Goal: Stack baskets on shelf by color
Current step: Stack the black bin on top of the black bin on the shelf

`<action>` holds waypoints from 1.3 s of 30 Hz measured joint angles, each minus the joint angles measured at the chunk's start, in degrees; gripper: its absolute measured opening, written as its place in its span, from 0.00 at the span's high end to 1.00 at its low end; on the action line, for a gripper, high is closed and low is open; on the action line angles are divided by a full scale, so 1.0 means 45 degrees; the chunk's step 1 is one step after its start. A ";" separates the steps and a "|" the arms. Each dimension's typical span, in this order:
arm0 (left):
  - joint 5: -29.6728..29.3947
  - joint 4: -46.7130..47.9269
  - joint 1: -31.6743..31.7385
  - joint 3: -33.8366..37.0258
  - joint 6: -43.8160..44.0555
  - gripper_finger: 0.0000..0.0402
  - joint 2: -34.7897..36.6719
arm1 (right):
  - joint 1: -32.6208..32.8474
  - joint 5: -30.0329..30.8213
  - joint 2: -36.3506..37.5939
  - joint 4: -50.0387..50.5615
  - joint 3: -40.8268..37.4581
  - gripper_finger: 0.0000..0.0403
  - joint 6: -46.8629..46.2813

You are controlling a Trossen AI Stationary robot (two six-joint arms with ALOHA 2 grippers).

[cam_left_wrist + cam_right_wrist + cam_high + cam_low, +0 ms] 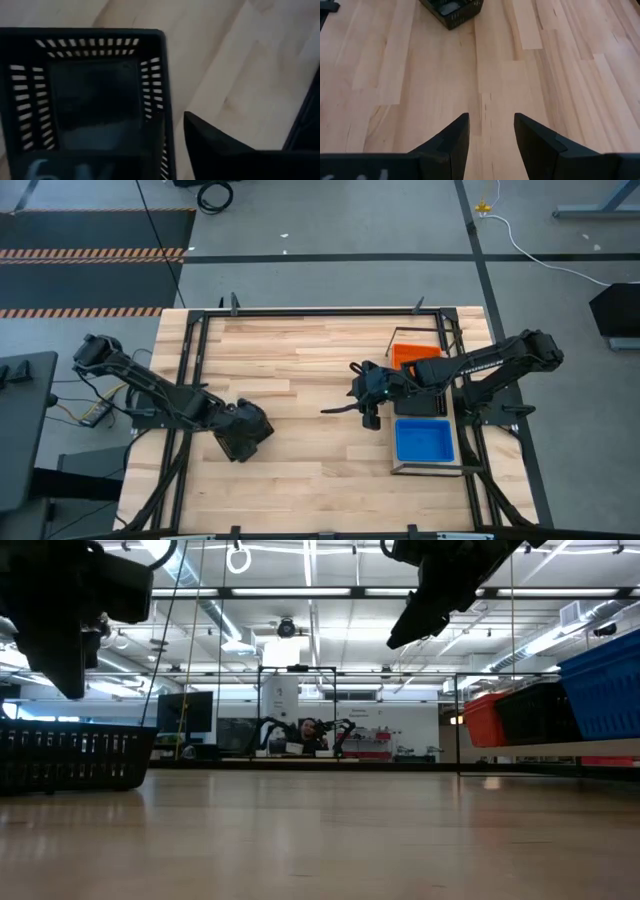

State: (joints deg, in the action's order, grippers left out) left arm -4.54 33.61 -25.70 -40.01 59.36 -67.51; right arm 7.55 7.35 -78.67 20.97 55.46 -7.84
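Observation:
A black basket stands with its bottom on the table toward its left side; the left wrist view looks down into this basket. My left gripper hovers open just above it, one finger outside a side wall; the other finger is lost against the dark inside. My right gripper hangs open and empty over mid-table, beside the shelf. On the shelf sit an orange basket, a black one and a blue one.
A black metal frame runs around the tabletop edges. In the low view the shelf board stands raised above the table at the right. Bare wood lies between the two grippers. A person sits far off in the room.

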 joint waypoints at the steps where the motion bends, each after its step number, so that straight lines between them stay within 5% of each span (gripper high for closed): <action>1: -0.0058 -0.0011 -0.0090 -0.0058 0.0007 0.78 0.0000 | 0.0000 0.0000 0.0000 0.0005 0.0000 0.60 0.0001; 11: 0.0224 -0.0003 -0.0815 -0.0125 0.1353 0.47 -0.0096 | 0.0000 -0.0006 0.0000 0.0024 0.0000 0.60 0.0005; 19: 0.0022 0.0122 -0.1376 -0.0121 0.1372 0.42 -0.1949 | 0.0000 -0.0005 -0.0005 -0.0010 0.0000 0.60 -0.0029; 26: -0.0140 0.0060 -0.1266 -0.0116 0.1176 0.54 -0.3840 | 0.0000 -0.0005 -0.0005 -0.0083 0.0000 0.60 -0.0019; 35: -0.1265 -0.1483 -0.0510 -0.0154 -0.0678 0.95 -0.4493 | 0.0000 -0.0002 -0.0005 -0.0092 0.0000 0.60 0.0288; 39: -0.1251 -0.2226 0.0303 -0.0130 -0.1653 0.97 -0.4503 | -0.0005 0.0000 -0.0005 -0.0173 0.0000 0.60 0.0446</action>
State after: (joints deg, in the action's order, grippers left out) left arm -10.17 23.60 -24.34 -40.60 51.92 -87.77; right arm 7.53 7.35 -78.70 20.20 55.46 -5.83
